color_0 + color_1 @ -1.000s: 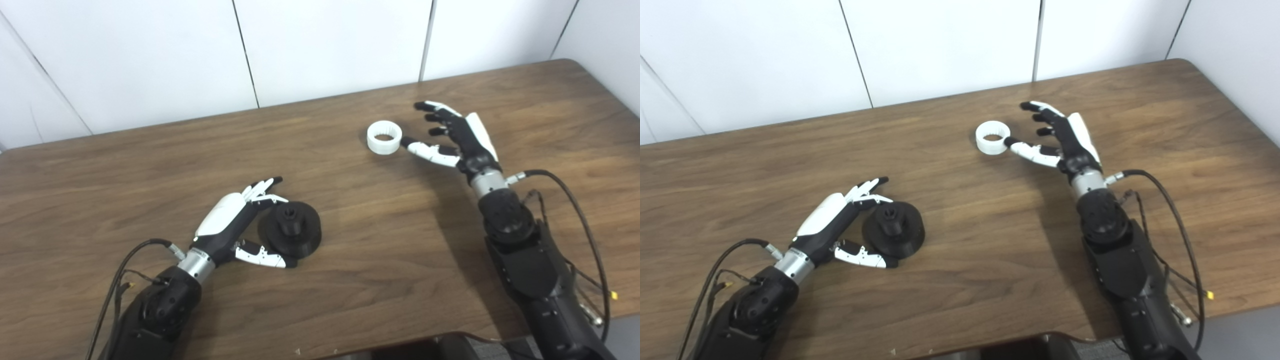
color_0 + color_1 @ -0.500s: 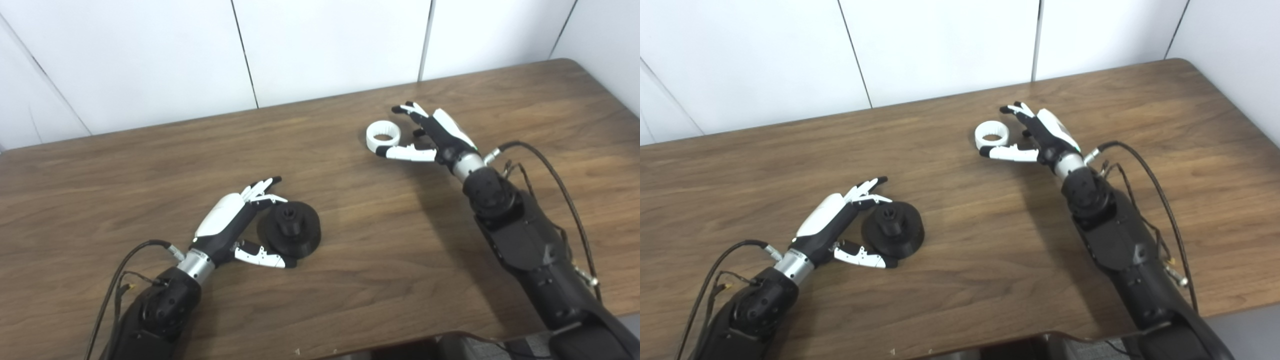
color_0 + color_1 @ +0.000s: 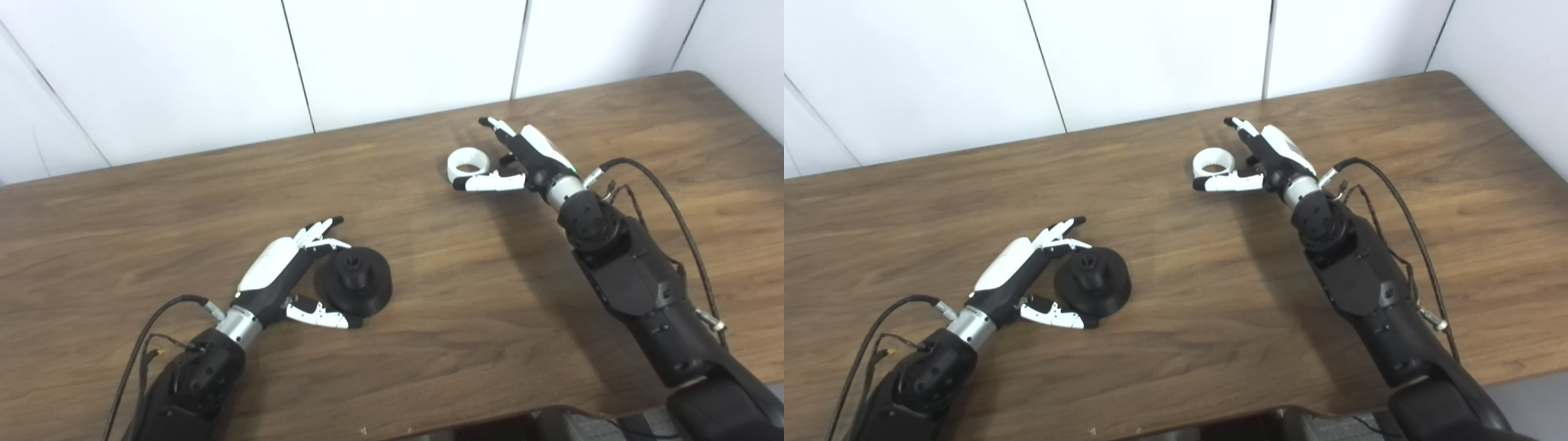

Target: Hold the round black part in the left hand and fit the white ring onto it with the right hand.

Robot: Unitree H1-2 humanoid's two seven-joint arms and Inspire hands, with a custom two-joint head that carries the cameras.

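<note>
Two parts lie well apart on the tabletop (image 3: 429, 257). Round black part (image 3: 357, 283) rests flat near the front, hub up; left hand (image 3: 288, 278) brackets it, fingers spread, thumb at its near edge, nothing gripped. White ring (image 3: 468, 165) lies flat farther back; right hand (image 3: 520, 162) is spread around it, thumb along its near side, fingers beyond, not yet closed. Risk, in my judgement: an uneven close could skid the light ring away, or tip it out of the pinch.
</note>
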